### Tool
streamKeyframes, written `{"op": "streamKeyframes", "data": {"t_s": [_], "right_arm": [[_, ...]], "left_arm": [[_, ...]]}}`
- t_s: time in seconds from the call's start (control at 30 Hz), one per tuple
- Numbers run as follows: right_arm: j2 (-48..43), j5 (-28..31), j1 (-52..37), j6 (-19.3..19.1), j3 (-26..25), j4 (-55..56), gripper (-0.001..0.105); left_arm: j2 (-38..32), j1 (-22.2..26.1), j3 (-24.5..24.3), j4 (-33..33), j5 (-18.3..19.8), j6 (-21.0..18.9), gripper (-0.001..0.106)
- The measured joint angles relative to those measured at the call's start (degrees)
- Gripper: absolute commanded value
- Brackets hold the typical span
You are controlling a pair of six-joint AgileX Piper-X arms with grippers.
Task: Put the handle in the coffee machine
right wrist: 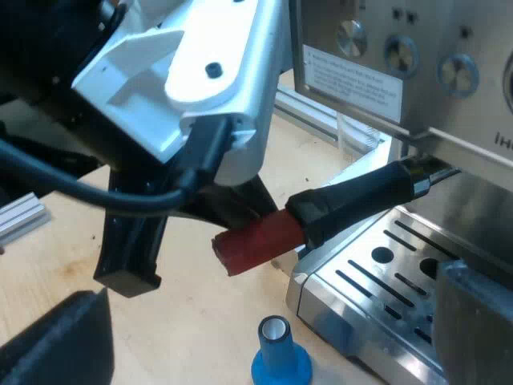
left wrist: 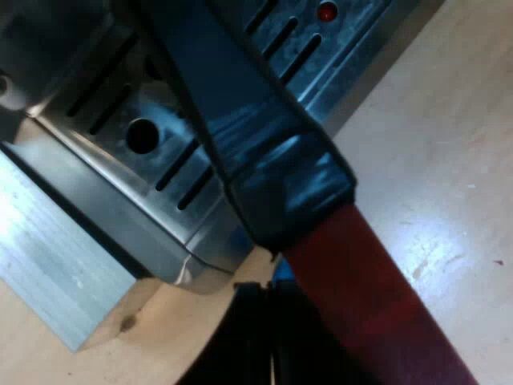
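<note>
Handle (right wrist: 353, 196) at machine (right wrist: 377, 32) front; left hand (right wrist: 192, 241) by red end; glass (right wrist: 358, 135) contents unclear.

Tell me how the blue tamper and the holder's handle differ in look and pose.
The tamper is blue with a white top; the handle is dark, ending in red. The tamper stands upright on the table; the handle is off it, slanting up to the front of the machine. Both are by the drip tray.
</note>
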Motion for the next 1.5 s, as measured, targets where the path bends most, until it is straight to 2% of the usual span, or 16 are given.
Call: {"op": "streamKeyframes", "data": {"t_s": [0.27,0.57,0.7,0.77,0.8,1.17,1.3,1.37,1.5], "right_arm": [[0.0,0.0,0.0,0.8,0.0,0.9,0.081],[-1.8,1.2,0.1,0.8,0.0,1.9,0.081],[-3.3,1.5,0.2,0.8,0.3,2.2,0.081],[-3.9,1.5,0.2,0.8,0.3,2.2,0.081],[-4.0,1.5,0.2,0.8,0.3,2.2,0.081],[-4.2,3.0,0.2,0.8,0.3,6.5,0.081],[-4.2,3.0,0.2,0.8,0.3,7.2,0.081],[-4.2,3.0,0.2,0.8,0.3,7.2,0.081],[-4.2,2.6,0.2,0.8,0.3,7.2,0.081]], "left_arm": [[0.0,-3.4,0.2,-1.1,-2.2,1.3,0.000],[0.0,-6.9,0.4,-3.7,-2.6,3.4,0.000],[0.0,-7.7,0.4,-4.9,-1.3,3.4,0.000],[0.0,-7.9,0.4,-7.3,2.0,3.4,0.000],[0.0,-7.9,0.6,-7.5,2.2,3.6,0.000],[0.0,-7.9,0.7,-7.9,2.2,4.6,0.000],[0.0,-8.1,0.7,-6.6,1.0,4.8,0.000],[0.0,-7.6,0.5,-5.7,1.8,4.8,0.000],[0.0,-4.9,0.2,-2.4,6.4,4.8,0.000]]}}
